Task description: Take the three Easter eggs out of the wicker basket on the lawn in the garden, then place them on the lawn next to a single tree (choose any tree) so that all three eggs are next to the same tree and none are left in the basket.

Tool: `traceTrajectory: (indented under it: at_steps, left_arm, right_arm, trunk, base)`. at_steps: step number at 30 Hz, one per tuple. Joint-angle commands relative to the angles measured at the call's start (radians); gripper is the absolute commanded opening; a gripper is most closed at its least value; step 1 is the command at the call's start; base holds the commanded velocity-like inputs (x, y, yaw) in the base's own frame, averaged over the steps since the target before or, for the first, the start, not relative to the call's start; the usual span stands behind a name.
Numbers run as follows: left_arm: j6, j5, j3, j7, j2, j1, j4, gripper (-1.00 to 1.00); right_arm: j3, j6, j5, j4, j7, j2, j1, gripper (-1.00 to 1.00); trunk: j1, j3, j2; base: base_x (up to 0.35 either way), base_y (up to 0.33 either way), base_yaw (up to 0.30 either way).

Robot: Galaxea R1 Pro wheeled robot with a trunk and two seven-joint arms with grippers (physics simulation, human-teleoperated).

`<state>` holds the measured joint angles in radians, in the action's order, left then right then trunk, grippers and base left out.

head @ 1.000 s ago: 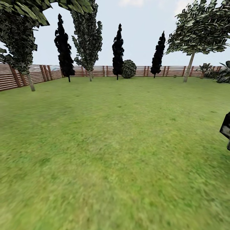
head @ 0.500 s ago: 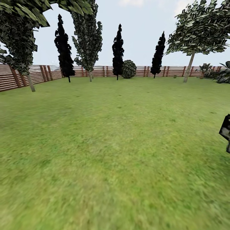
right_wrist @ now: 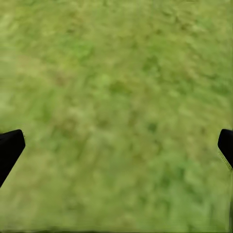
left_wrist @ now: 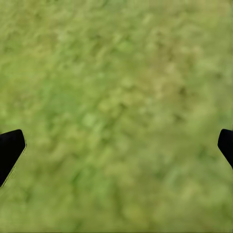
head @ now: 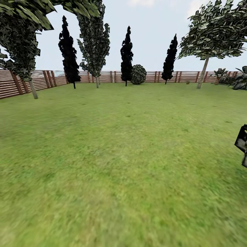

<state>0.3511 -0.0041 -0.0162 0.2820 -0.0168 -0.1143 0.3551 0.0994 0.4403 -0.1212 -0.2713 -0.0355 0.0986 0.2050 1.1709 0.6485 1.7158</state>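
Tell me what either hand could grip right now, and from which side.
No grip is on offer here. The left hand and right hand hang open, fingers spread wide, over flat lawn, which gives no edge or body to close on. The tree with the pale leaning trunk stands far off by the fence. Probably drive on before planning a grasp.

Your lawn [head: 123, 154] is mottled green — the fence [head: 20, 82] brown-slatted, the cypresses [head: 126, 55] near black, one trunk [head: 203, 73] grey-beige.
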Motion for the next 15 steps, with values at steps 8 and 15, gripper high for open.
traceTrajectory:
  at_steps: [8,15]
  left_arm:
    - [0.004,-0.002,0.000,0.001,0.015,0.000,-0.027,1.00]
    - [0.002,-0.002,0.000,0.001,0.018,0.000,-0.030,1.00]
  right_arm:
    - [0.009,0.003,0.014,0.001,-0.009,-0.001,0.001,1.00]
    - [0.007,-0.003,0.011,0.053,-0.010,-0.005,0.001,1.00]
  trunk:
    - [-0.031,-0.024,-0.056]
    - [-0.058,-0.046,-0.105]
  base:
    - [0.000,0.000,0.000]
    - [0.000,0.000,0.000]
